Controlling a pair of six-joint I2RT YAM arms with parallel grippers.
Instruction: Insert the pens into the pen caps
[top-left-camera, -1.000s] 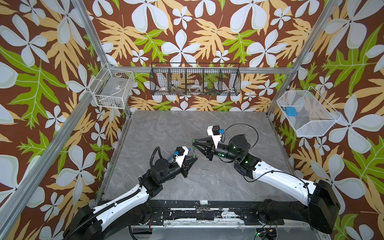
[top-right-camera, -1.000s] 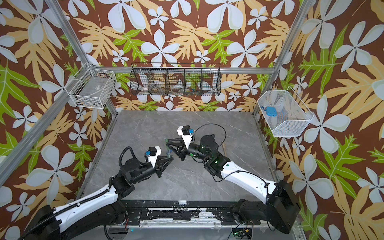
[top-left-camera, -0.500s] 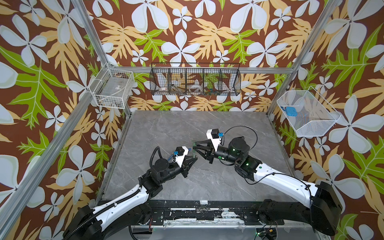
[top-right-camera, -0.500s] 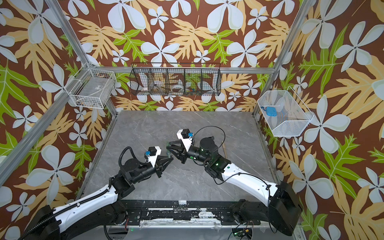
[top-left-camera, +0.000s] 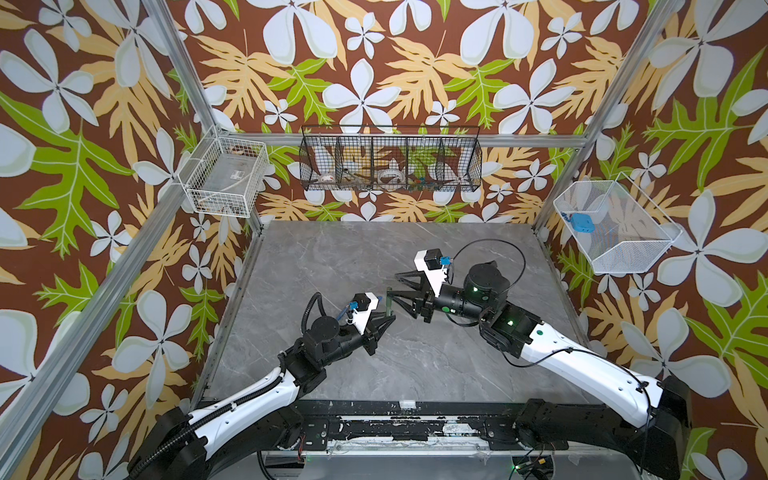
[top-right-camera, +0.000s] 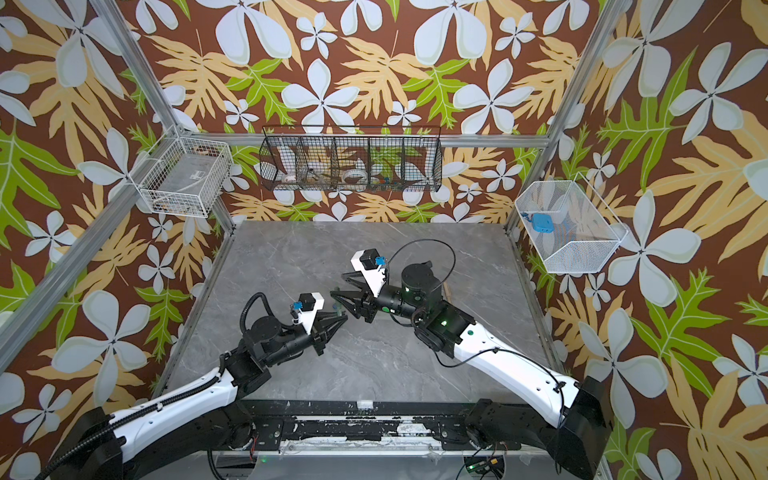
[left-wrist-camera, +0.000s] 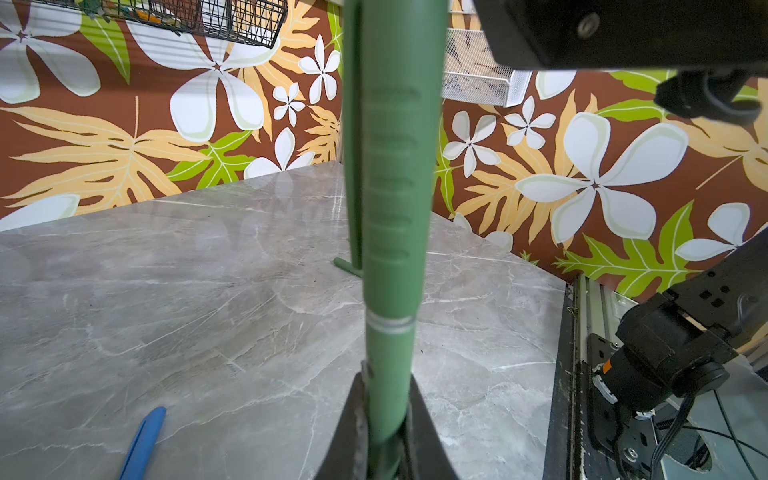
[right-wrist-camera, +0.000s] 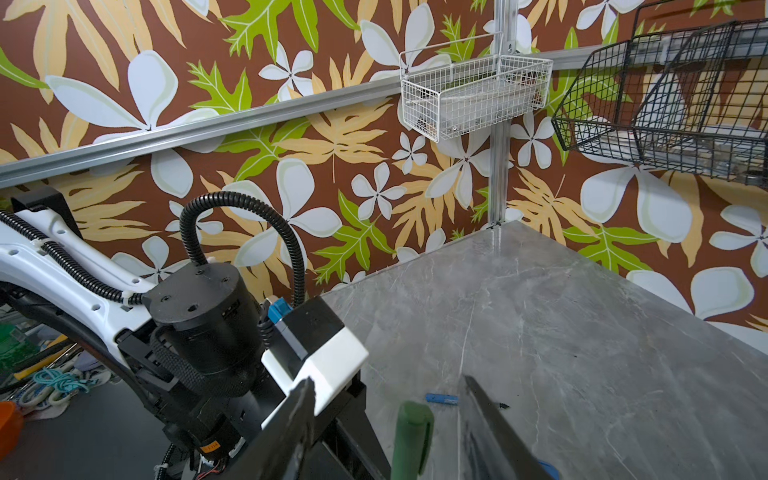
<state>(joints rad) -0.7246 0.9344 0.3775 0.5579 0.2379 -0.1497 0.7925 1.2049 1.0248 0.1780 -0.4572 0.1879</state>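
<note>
Apparently the green pen (left-wrist-camera: 388, 395) is sitting in its cap (left-wrist-camera: 392, 166): the left gripper (left-wrist-camera: 386, 386) is clamping it, the right gripper (top-left-camera: 392, 284), at twelve o'clock from it, is gaping; a blue piece (left-wrist-camera: 143, 440) is waiting.

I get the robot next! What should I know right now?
Left gripper: shut on the green pen.
Right gripper: open, jaws either side of the green cap, not touching it.
Done: that cap looks pushed onto that pen.
On the table: a blue piece and a green piece; I cannot tell pen from cap.
Left: put this pen down, then cap the others, mostly out of sight.
</note>
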